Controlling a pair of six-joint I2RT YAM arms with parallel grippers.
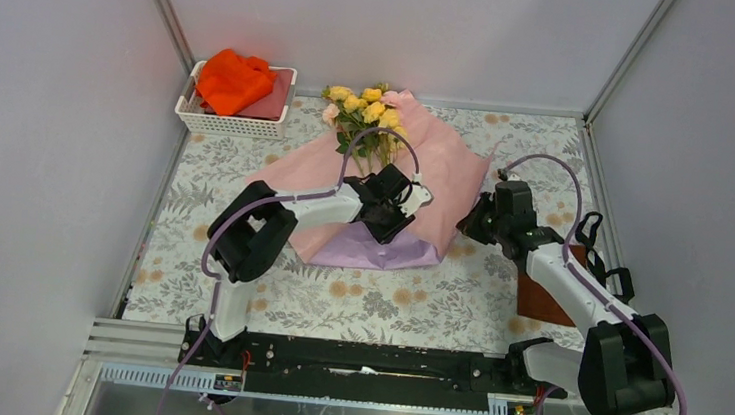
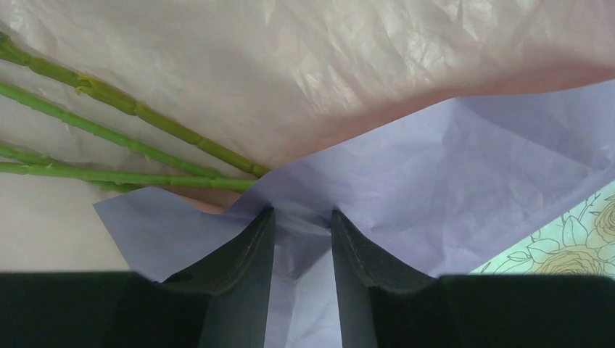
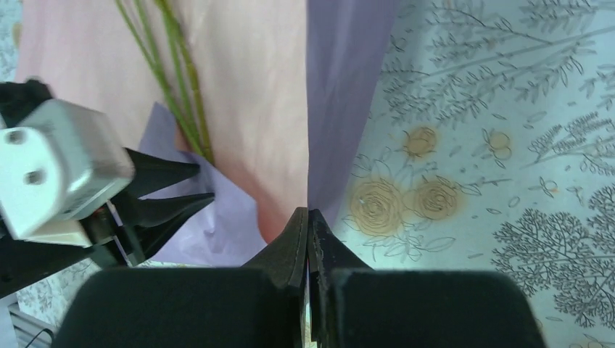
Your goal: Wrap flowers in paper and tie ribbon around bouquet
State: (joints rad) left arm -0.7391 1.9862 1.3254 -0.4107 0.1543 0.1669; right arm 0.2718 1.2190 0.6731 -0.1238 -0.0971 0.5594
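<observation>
One pinch held the paper [image 1: 453, 165], lying mid-frame under the flowers [image 1: 364, 107]: the left gripper [image 2: 303, 214] was part open over a lavender fold by the stems [image 2: 145, 116], the right gripper [image 3: 309, 212] clamped its edge, likely to fold it over.

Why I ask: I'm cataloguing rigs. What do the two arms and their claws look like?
Both the left arm and right arm have white links with bulky black joint housings. A thin lavender cable loops along each. The left claw and right claw have matte black, wedge-shaped fingers tapering to narrow tips. A white block with two small holes sits behind the left claw's fingers.
</observation>
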